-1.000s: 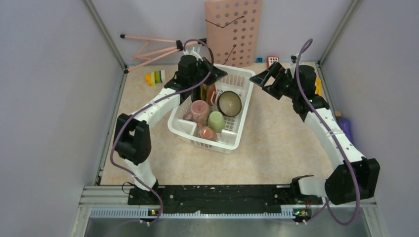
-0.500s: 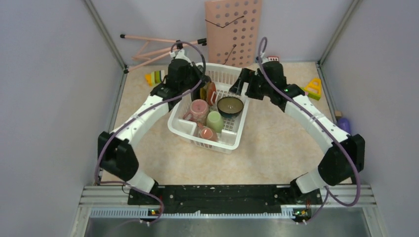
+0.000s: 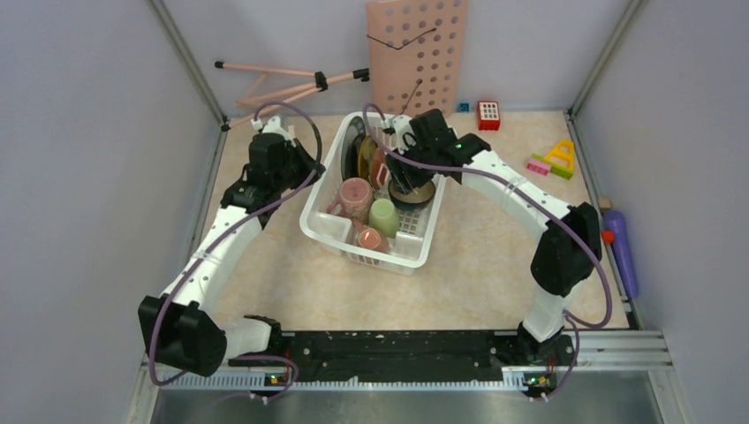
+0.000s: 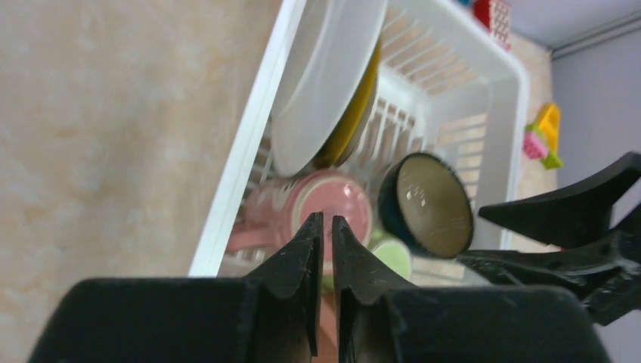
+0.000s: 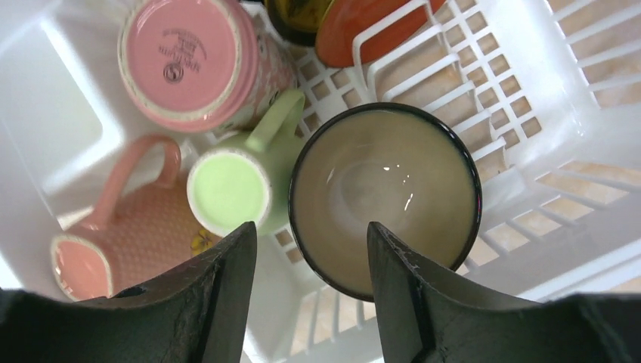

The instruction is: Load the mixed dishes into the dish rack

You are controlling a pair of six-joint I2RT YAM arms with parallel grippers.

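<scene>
Hovering half open over the bowl (image 5: 385, 197) in the dish rack (image 3: 322, 231) near the far edge of the bench (image 3: 495, 247), right gripper (image 5: 310, 231) risks clipping its rim, knocking it onto the pale-green mug (image 5: 230, 189); left gripper (image 4: 326, 223) closed, empty.

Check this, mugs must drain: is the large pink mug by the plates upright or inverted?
Inverted: the large pink mug shows its stamped base upward in the dish rack.

Three mugs (image 5: 227, 189) (one pale green), one bowl (image 5: 385, 200), one rack (image 5: 60, 91).
</scene>
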